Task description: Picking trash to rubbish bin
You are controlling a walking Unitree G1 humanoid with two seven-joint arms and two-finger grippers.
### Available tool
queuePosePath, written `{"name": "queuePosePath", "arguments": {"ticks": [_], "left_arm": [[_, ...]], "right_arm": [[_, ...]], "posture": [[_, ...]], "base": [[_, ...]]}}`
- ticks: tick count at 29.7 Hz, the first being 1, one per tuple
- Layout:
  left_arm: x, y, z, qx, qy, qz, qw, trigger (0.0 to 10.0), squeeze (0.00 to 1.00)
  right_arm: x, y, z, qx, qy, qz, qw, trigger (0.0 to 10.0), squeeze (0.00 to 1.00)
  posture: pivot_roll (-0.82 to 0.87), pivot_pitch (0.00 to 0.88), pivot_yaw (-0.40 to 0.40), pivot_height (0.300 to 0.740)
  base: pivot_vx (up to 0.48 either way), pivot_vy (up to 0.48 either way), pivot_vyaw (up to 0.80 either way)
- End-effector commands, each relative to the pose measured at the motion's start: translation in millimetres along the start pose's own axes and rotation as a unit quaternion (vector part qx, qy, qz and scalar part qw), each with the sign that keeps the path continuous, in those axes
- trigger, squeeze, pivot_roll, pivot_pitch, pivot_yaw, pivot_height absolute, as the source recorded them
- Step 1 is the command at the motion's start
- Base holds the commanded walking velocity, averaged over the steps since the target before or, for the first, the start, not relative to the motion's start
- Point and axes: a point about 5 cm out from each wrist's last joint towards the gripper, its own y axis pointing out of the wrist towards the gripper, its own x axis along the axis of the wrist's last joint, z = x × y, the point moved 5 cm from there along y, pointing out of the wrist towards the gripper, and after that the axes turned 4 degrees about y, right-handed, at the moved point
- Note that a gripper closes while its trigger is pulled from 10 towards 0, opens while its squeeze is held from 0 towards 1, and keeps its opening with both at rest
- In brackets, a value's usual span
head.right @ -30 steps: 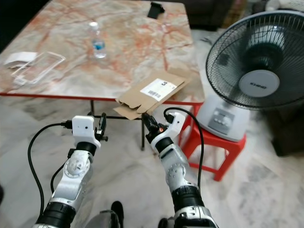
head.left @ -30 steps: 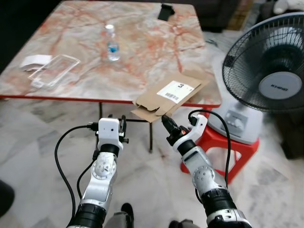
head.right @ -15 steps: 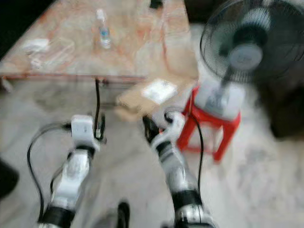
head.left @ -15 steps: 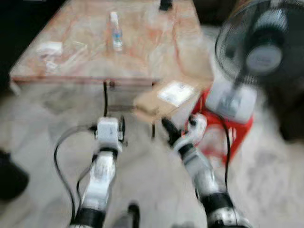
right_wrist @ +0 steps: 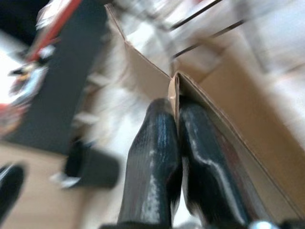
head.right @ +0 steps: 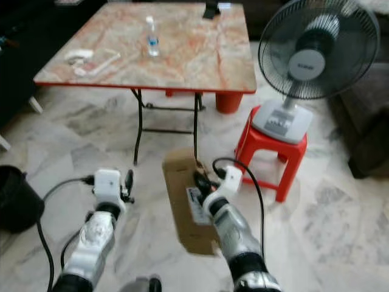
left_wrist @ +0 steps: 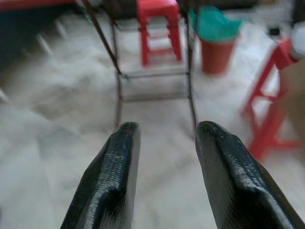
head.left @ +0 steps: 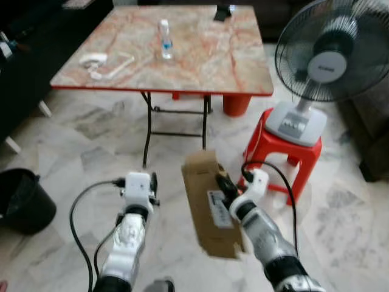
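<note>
A flattened brown cardboard box with a white label hangs upright over the marble floor. My right gripper is shut on its upper edge; in the right wrist view the two black fingers pinch the cardboard wall. My left gripper is held out over the floor to the box's left, open and empty, as the left wrist view shows. A black rubbish bin stands on the floor at the far left. A plastic bottle and clear plastic packaging lie on the marble-topped table.
A standing fan sits on a red stool to the right. The folding table's metal legs and an orange pot are ahead. A small black object rests at the table's far edge. Dark furniture lines the left side.
The view has pulled back from the table. The cardboard box has left the table edge and now hangs from my right gripper over the floor. The bin has come into view.
</note>
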Motion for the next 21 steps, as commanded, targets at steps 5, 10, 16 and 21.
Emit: {"name": "queuePosePath", "arguments": {"ticks": [5, 10, 16, 21], "left_arm": [[-76, -29.7, 20.0, 0.011, -0.024, 0.145, 0.989, 10.0, 0.0], [-116, -52.6, 34.8, 0.018, -0.023, 0.23, 0.973, 10.0, 0.0], [-137, -68.6, 33.4, 0.007, -0.021, 0.277, 0.961, 10.0, 0.0], [-158, -90.8, 31.0, 0.004, -0.01, 0.327, 0.945, 10.0, 0.0]], "right_arm": [[-27, -30.1, -64.4, -0.123, -0.036, 0.055, 0.99, 10.0, 0.0], [-56, -61.5, -102.1, -0.198, -0.057, 0.113, 0.972, 10.0, 0.0], [-74, -80.7, -118.8, -0.237, -0.068, 0.146, 0.958, 10.0, 0.0], [-86, -100.2, -134.2, -0.272, -0.077, 0.172, 0.944, 10.0, 0.0]], "posture": [[0.07, 0.201, -0.028, 0.74], [0.07, 0.206, -0.029, 0.74], [0.07, 0.209, -0.03, 0.74], [0.07, 0.216, -0.033, 0.74]], "base": [[0.0, 0.0, 0.0], [0.0, 0.0, 0.0], [0.0, 0.0, 0.0], [0.0, 0.0, 0.0]]}}
